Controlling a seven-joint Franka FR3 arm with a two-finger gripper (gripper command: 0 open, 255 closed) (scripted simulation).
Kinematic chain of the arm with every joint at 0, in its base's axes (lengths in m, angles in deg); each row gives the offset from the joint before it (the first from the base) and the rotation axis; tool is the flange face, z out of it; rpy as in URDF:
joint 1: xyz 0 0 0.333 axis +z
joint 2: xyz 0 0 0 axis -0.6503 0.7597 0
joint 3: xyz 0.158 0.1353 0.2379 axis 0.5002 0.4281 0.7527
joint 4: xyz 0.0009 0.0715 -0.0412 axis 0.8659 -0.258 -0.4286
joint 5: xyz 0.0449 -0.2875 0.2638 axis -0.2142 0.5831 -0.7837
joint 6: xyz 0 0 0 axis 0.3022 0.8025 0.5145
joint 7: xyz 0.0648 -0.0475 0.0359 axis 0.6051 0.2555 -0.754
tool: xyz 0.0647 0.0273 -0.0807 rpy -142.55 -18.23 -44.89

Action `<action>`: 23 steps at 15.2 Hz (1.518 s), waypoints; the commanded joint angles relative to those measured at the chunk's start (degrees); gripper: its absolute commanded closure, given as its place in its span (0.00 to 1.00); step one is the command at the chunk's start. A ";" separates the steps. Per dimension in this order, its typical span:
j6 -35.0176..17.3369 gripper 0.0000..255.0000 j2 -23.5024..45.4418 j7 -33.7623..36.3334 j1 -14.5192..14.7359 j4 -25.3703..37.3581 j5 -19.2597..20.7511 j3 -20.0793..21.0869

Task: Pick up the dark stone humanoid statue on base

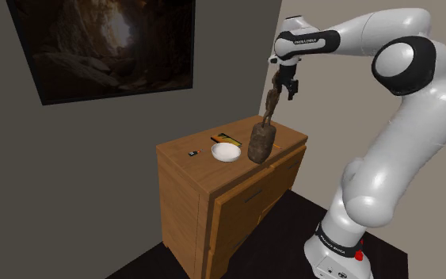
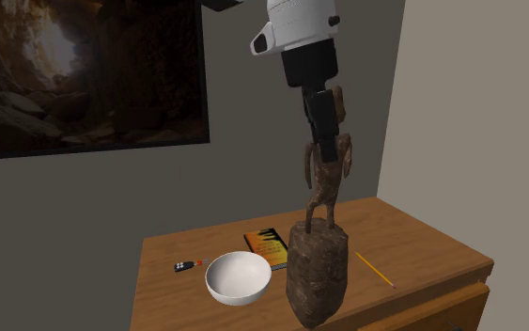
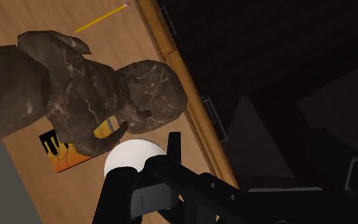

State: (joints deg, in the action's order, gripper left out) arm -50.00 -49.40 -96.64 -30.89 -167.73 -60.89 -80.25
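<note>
Dark stone statue (image 2: pixel 317 268) beside white bowl (image 2: pixel 239 278), ungripped. Approach step: gripper (image 1: pixel 287 93) spread, empty, beside statue. Next: centre on torso, close.

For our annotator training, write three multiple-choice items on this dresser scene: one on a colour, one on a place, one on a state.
1. The bowl is: A white, B red, C green.
2. In the second exterior view, the pencil lies: A left of the bowl, B right of the statue and its base, C inside the bowl.
3. The bowl sits: A upside down, B full of fruit, C upright and empty.
Answers: 1 A, its whole surface is white. 2 B, it lies on the dresser top past the base. 3 C, its bare hollow faces up.
</note>
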 commanded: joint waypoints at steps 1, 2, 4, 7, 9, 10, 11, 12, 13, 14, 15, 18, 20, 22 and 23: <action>-1.30 0.00 5.75 -7.60 0.08 4.95 -3.48 -2.39; -1.73 0.00 8.56 -11.02 -0.25 7.36 -5.43 -3.11; -2.17 0.00 14.27 -17.74 -1.62 12.52 -9.62 -3.91; -1.68 0.00 22.70 -27.03 -5.21 21.22 -15.81 -3.47; -1.07 0.00 25.98 -30.38 -7.27 25.19 -17.99 -2.53; -1.90 0.00 25.77 -30.17 -7.12 24.17 -17.81 -2.48; -2.73 0.00 25.59 -29.97 -6.94 23.17 -17.64 -2.46; -3.54 0.00 25.43 -29.77 -6.77 22.20 -17.50 -2.46; -4.33 0.00 25.32 -29.60 -6.64 21.29 -17.39 -2.45; -5.13 0.00 25.21 -29.43 -6.50 20.38 -17.28 -2.44; -5.91 0.00 25.11 -29.26 -6.37 19.49 -17.18 -2.42; -7.14 0.00 25.00 -29.01 -6.20 18.14 -17.04 -2.40; -7.03 1.00 25.21 -29.09 -6.31 18.43 -17.19 -2.37; -7.04 1.00 25.21 -29.08 -6.30 18.41 -17.18 -2.37; -7.05 1.00 25.22 -29.06 -6.29 18.41 -17.19 -2.37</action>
State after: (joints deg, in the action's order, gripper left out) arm -57.05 -24.21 -125.72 -37.17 -149.26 -78.05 -82.62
